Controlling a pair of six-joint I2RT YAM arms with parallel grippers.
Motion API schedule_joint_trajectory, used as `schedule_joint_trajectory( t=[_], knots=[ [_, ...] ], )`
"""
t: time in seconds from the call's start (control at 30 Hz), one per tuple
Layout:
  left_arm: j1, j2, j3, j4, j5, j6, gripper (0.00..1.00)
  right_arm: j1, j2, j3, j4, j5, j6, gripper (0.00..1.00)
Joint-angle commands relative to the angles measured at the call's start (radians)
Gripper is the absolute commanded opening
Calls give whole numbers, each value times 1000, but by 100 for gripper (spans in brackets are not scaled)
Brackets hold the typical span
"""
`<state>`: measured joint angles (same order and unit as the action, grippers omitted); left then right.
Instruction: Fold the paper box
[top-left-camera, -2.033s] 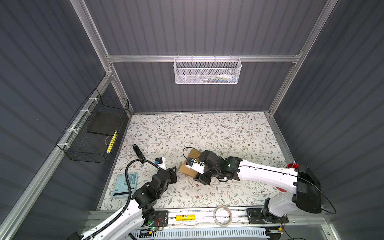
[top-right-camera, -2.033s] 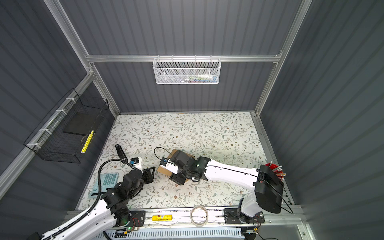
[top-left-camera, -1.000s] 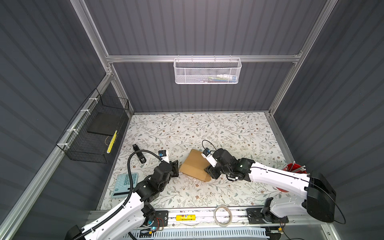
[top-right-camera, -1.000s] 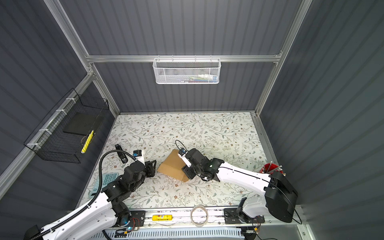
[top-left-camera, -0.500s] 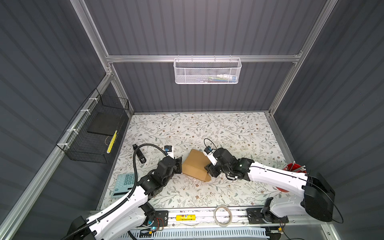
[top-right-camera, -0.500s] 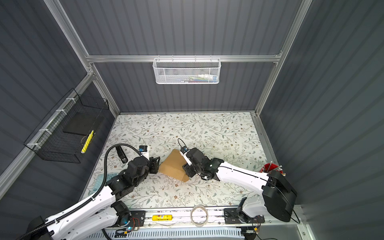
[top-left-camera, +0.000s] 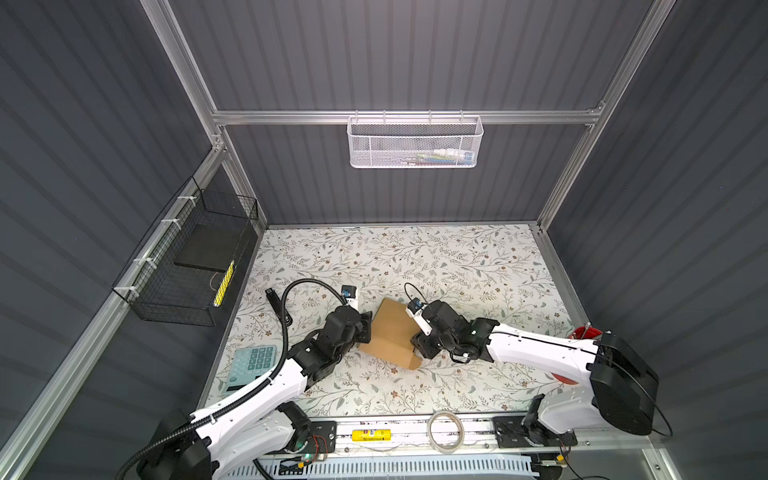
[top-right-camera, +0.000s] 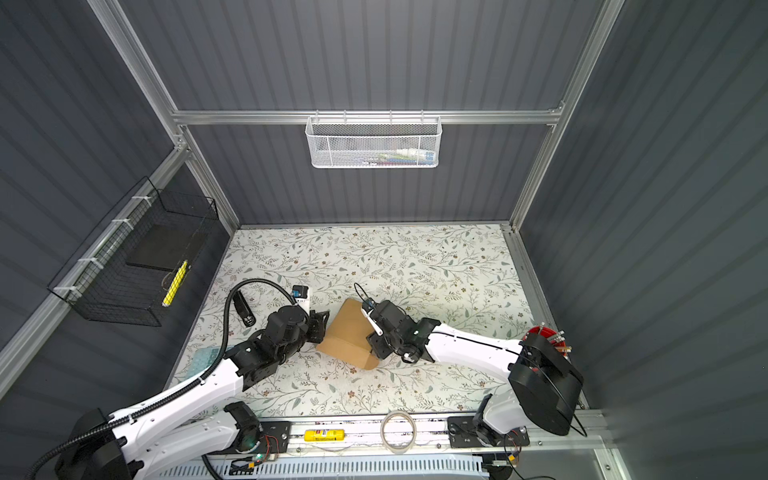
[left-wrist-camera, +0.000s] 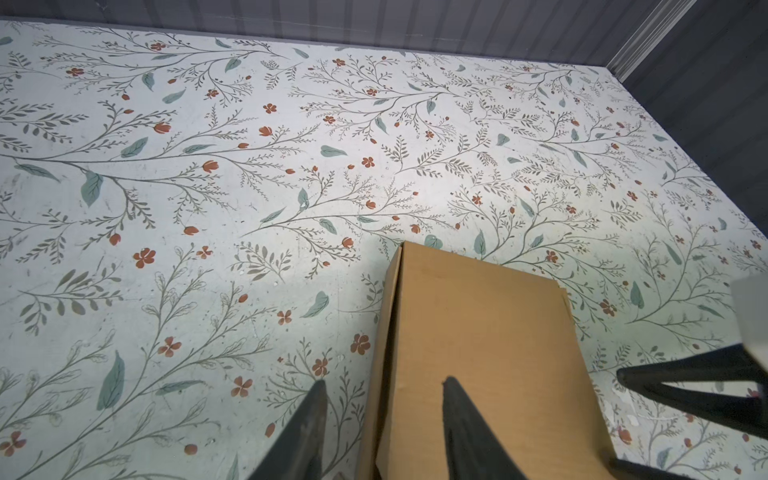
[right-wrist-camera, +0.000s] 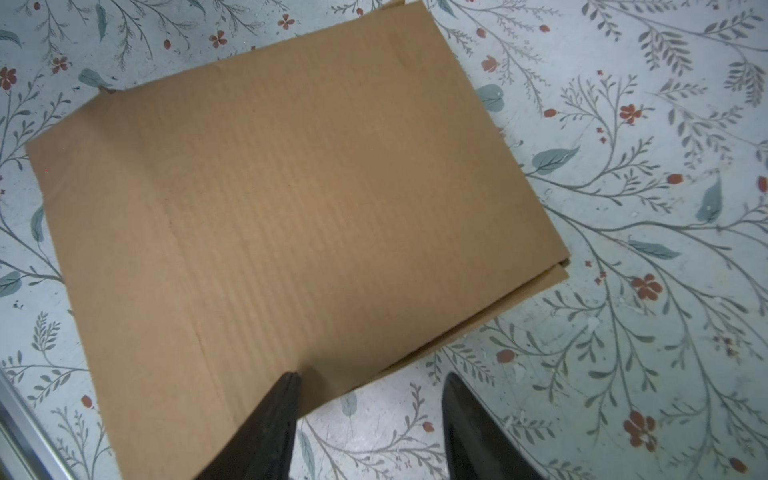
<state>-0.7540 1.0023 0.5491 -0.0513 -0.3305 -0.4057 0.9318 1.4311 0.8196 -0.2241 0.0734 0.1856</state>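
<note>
- The paper box (top-left-camera: 390, 332) lies on the flowered table (top-left-camera: 415, 257), toward the front edge and about midway across. In both top views it sits between the two grippers.
- We see a broad, plain brown panel facing up with a faint crease running across it. In the right wrist view a second layer of cardboard peeks out under one corner.
- In the left wrist view a narrow side wall stands under the panel's edge, so the box looks shallow and closed over. We cannot tell whether any flaps are tucked in.
- The left gripper (left-wrist-camera: 384, 381) is at the box's left side with its fingers (left-wrist-camera: 465, 428) spread. One is over the top panel and the other over bare table just beside the side wall. A strip of table shows between that finger and the cardboard, so we see it clamping nothing.
- The right gripper (right-wrist-camera: 372, 376) is at the box's right side, its fingers (right-wrist-camera: 278, 419) also spread. One tip is over the panel near its edge, above a small shadow, and the other is over bare table. We cannot tell whether the tip touches the cardboard.
- A calculator (top-left-camera: 249, 365) lies at the table's front left, beside the left arm.
- A roll of tape (top-left-camera: 444, 430) rests on the rail in front of the table.
</note>
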Motion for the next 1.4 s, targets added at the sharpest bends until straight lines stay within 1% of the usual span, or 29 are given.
schedule_joint_trajectory(
  t=[0.0,0.17,0.37,0.57,0.63,0.73,0.93,1.13,1.27,1.37],
  knots=[
    [-1,41,39,15,23,34,46,-5,14,-22,13,22,26,57],
    [3,97,52,21,37,39,46,-9,30,-38,33,19,41,57],
    [32,135,53,24,65,41,45,-16,59,-44,46,16,49,57],
    [116,172,45,24,155,34,40,-31,80,-46,49,11,52,56],
    [151,184,47,22,204,34,39,-37,83,-45,48,8,52,56],
    [178,199,51,13,245,39,39,-45,81,-39,41,8,48,56],
    [186,221,65,-1,290,54,39,-61,69,-27,29,0,35,56],
    [194,281,90,2,335,61,38,-66,66,-16,19,-4,28,56],
    [196,314,106,-19,341,63,35,-67,63,-16,18,-5,28,56],
    [198,311,96,-28,334,62,35,-69,60,-17,19,-2,27,56]
  ],
)
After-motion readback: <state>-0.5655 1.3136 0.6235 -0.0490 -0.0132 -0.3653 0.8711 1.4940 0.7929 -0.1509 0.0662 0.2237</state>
